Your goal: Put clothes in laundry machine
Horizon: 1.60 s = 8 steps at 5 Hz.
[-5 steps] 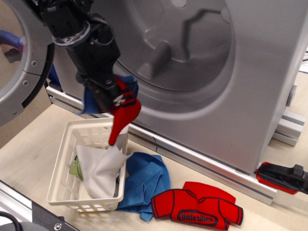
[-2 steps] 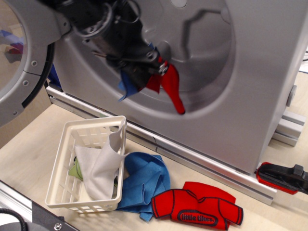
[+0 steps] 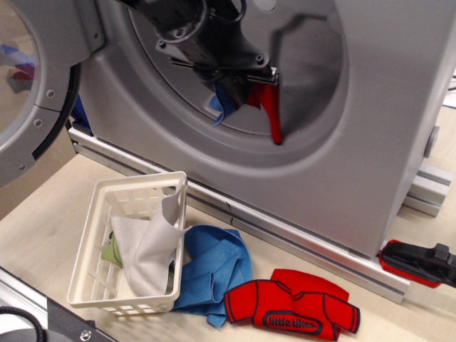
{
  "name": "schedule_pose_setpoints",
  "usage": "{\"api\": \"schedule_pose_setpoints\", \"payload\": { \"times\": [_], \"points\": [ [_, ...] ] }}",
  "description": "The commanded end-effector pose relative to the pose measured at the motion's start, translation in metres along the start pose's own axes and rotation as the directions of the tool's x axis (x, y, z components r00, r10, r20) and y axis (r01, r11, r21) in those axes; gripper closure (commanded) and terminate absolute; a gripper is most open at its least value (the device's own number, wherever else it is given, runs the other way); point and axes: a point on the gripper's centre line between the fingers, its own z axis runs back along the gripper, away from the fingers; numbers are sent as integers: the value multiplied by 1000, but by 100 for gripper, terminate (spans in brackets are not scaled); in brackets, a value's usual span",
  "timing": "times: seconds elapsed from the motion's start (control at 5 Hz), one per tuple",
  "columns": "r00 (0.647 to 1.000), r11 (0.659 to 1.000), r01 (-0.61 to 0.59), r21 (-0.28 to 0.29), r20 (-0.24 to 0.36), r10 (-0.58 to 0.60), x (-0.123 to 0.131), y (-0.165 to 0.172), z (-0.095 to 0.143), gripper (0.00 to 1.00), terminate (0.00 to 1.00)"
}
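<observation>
Evidently the gripper (image 3: pixel 260 77) is pinched on limp red and blue clothes (image 3: pixel 269 110) inside the laundry machine (image 3: pixel 370 142), which droop, soft and light.

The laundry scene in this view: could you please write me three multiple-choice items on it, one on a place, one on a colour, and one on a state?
1. Where does the red shirt with the "little tikes" print lie?
A. Inside the basket
B. On the table in front of the washer
C. Inside the drum

2. What colour is the cloth draped over the wall of the basket nearest the blue cloth?
A. Light grey-white
B. Yellow
C. Black

3. What is the state of the hand?
A. Open and empty above the basket
B. Resting on the table
C. Holding red and blue clothes at the laundry machine opening

Answers:
1 B: the shirt lies flat on the table beside the blue cloth.
2 A: the grey-white cloth hangs over that wall.
3 C: red and blue fabric dangles from the hand at the opening.
</observation>
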Motion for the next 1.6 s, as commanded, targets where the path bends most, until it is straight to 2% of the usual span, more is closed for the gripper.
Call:
{"api": "schedule_pose_setpoints", "payload": {
  "times": [0.0, 0.4, 0.6, 1.2, 1.4],
  "points": [
    [995, 1000, 7, -7, 101, -6, 47, 16, -15, 100, 0],
    [996, 1000, -18, 25, 84, 16, 67, 25, -45, 100, 0],
    [999, 999, -26, 29, 47, 24, 70, 25, -46, 0, 0],
    [997, 998, 62, 27, -48, -61, 44, 37, -27, 0, 0],
    [993, 994, 83, 71, -90, -77, 33, 43, -20, 0, 0]
  ]
}}
